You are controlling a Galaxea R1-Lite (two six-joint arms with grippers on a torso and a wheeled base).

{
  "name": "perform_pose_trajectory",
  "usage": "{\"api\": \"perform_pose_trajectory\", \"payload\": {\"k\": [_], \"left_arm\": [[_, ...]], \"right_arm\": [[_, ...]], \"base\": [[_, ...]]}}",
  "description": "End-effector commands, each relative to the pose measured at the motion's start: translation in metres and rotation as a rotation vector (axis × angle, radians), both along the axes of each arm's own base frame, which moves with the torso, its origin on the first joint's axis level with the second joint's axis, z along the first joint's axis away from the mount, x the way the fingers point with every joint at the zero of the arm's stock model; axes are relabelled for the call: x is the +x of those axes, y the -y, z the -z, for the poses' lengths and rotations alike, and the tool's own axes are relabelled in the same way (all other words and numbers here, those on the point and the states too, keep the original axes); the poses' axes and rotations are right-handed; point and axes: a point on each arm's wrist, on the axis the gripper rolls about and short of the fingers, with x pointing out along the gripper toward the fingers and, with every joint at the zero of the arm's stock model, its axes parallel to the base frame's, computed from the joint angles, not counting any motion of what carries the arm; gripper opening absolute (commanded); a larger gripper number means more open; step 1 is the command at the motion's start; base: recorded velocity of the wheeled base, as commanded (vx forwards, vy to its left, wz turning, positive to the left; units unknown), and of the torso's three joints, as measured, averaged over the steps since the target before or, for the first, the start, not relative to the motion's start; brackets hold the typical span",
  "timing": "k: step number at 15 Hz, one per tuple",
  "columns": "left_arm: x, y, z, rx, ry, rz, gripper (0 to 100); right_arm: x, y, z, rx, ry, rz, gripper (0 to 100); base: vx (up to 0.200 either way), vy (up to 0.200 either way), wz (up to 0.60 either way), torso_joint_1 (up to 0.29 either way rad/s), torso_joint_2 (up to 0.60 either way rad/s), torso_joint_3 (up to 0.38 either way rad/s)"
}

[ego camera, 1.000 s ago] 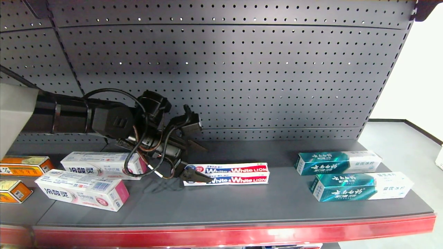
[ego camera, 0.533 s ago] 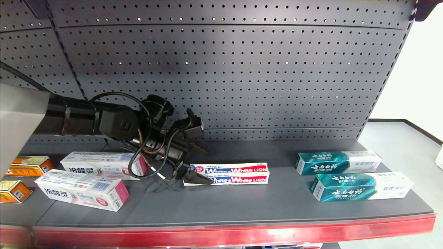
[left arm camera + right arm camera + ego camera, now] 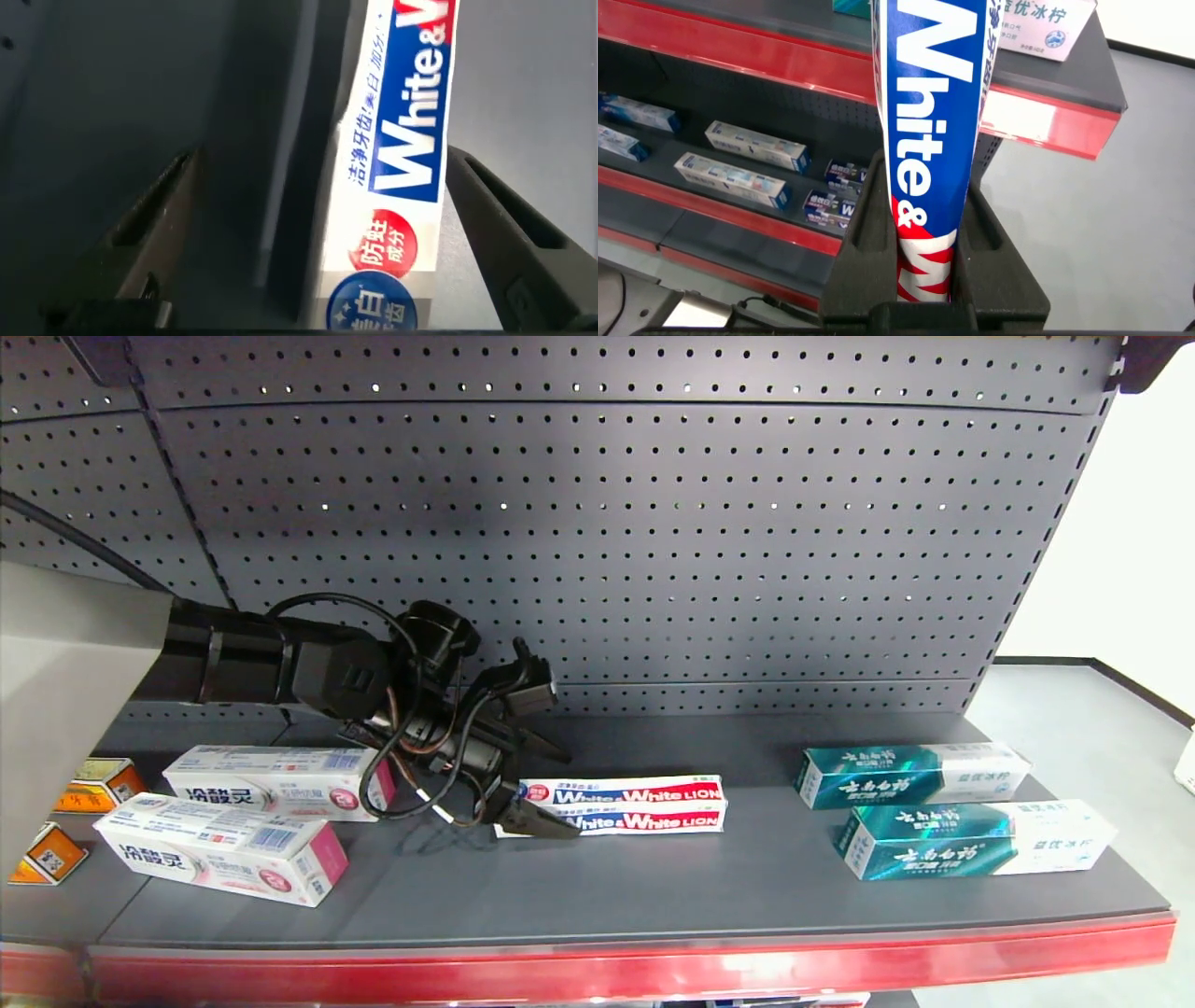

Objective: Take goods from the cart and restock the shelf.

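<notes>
left claw (image 3: pixel 568 795): open wide, fingers spread either side of the near end of the shelved toothpaste box (image 3: pixel 635 805); my wrist view shows the box end (image 3: pixel 397 187) between my fingers (image 3: pixel 149 243), with a clear gap on 1 side and the other finger close by, so nothing is gripped.
what changed: over the last 1 second my left arm has slid further along the shelf (image 3: pixel 597 896) toward the box and dropped slightly; the claw opening looks the same as before.
what stayed: the shelved box has not shifted; it lies flat, mid-shelf, lengthwise along the shelf.
right claw (image 3: pixel 934 280): closed on a second toothpaste box (image 3: pixel 934 112) of the same design, held out in front of the shelving.
neighbours: 2 pink-and-white boxes (image 3: pixel 275 782) sit just beside my left wrist, 2 teal boxes (image 3: pixel 910 773) well apart on the far side.
meaning for the task: i judge this 1 box is already placed, and i am either straddling it to square it up or about to back off.
still to do: the box in my right claw has yet to reach the shelf.
risk: with my fingers this close, any sideways drift could skew the placed box.
</notes>
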Motion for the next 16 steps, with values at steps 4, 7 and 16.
{"api": "perform_pose_trajectory", "payload": {"k": [4, 7, 16], "left_arm": [[0.0011, 0.0008, 0.0016, 0.004, -0.01, 0.002, 100], [0.0002, -0.0001, 0.0013, 0.007, -0.018, 0.002, 100], [-0.0045, 0.0015, 0.0007, 0.011, -0.017, 0.017, 0]], "right_arm": [[-0.0005, 0.0, 0.0014, 0.0, 0.002, 0.001, 0], [-0.0004, 0.0, 0.0018, 0.001, 0.0, 0.002, 0], [-0.0006, 0.0, 0.0013, 0.0, 0.005, 0.001, 0]], "base": [[0.0, 0.0, 0.0, 0.0, 0.0, 0.0], [0.0, 0.0, 0.0, 0.0, 0.0, 0.0], [0.0, 0.0, 0.0, 0.0, 0.0, 0.0]]}}
